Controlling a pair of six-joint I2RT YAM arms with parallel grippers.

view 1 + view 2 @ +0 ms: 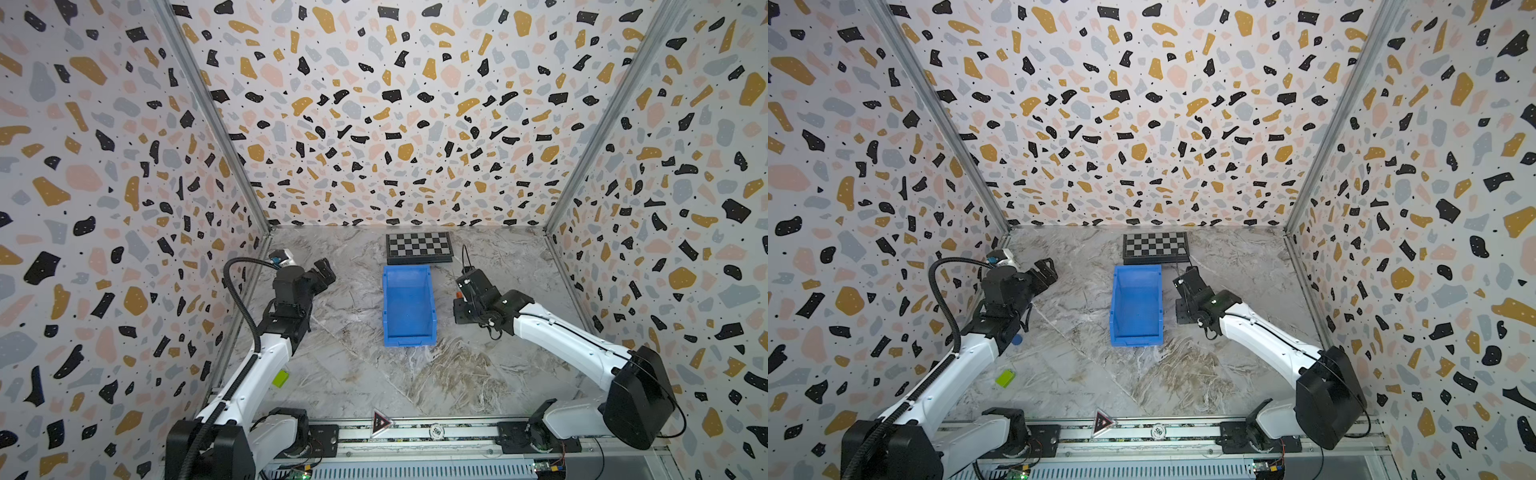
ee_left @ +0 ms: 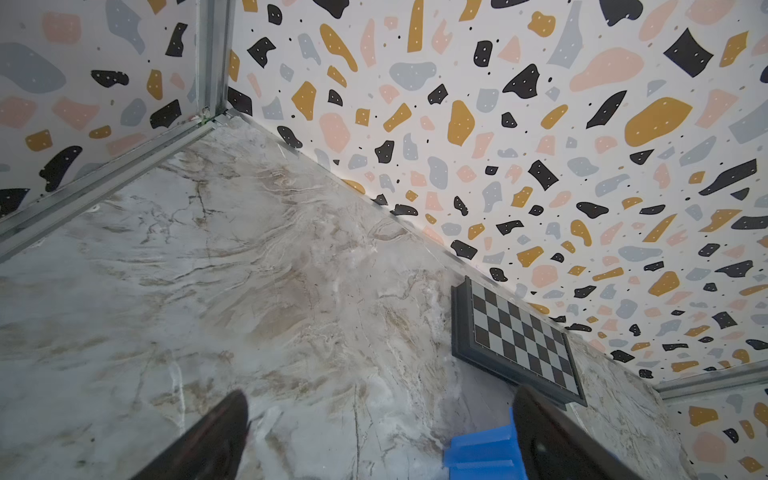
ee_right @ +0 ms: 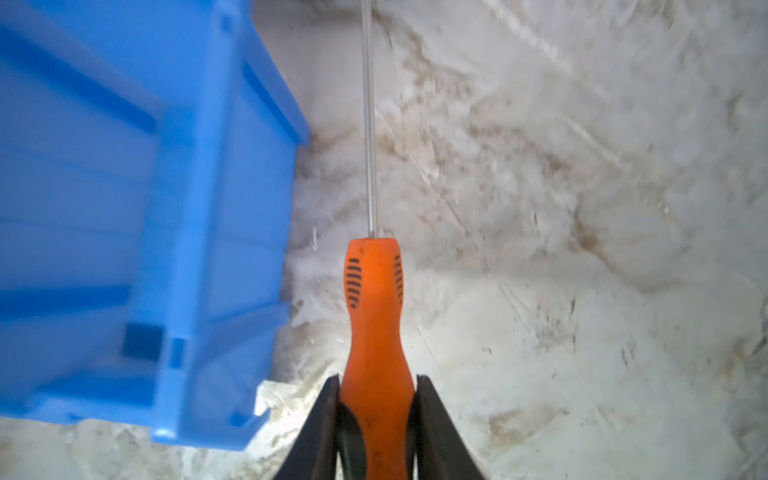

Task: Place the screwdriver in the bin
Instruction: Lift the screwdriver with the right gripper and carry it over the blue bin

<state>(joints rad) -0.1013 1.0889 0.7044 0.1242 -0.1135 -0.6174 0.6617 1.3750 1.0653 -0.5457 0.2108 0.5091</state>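
My right gripper (image 3: 377, 378) is shut on the orange handle of the screwdriver (image 3: 376, 311), whose thin metal shaft points straight ahead, just above the marble tabletop. The blue bin (image 3: 124, 208) stands close beside it, its outer wall a short gap from the shaft. In both top views the bin (image 1: 409, 316) (image 1: 1136, 307) is empty at the table's middle, and the right gripper (image 1: 462, 289) sits just right of it with a bit of the screwdriver (image 1: 458, 294) showing orange. The left gripper (image 1: 324, 274) (image 2: 380, 392) hovers open and empty left of the bin.
A black-and-grey checkered board (image 1: 419, 247) (image 2: 519, 332) lies flat behind the bin against the back wall. A small lime-green block (image 1: 280, 377) (image 1: 1005, 378) rests near the left arm. Patterned walls close in the table on three sides.
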